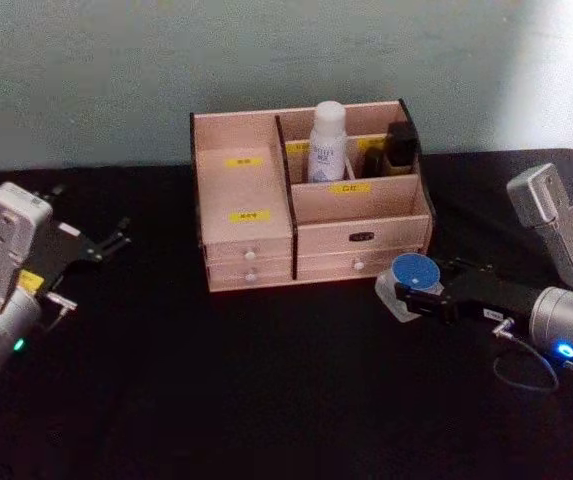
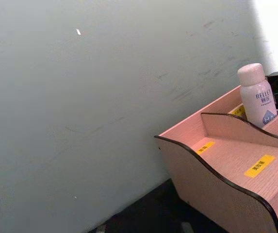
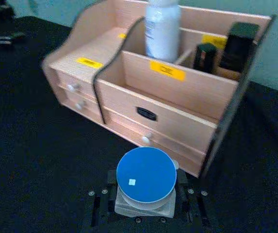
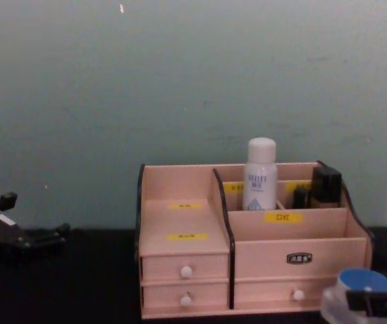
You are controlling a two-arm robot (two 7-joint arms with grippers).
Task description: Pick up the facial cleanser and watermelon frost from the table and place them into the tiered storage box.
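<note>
Clamping the watermelon frost (image 1: 413, 272) by its sides at four o'clock of the tiered storage box (image 1: 256, 245), the right gripper (image 1: 409, 292) risks knocking the jar on the front wall if lifted too little. The facial cleanser (image 1: 327, 140) stands inside; the left gripper (image 1: 106, 240) idles open-jawed at nine o'clock.

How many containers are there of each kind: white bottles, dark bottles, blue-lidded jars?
White bottles: 1, the facial cleanser, standing in the tiered storage box.
Dark bottles: 2, in the box beside it.
Blue-lidded jars: 1, the watermelon frost, in the right gripper.
Total: 4
</note>
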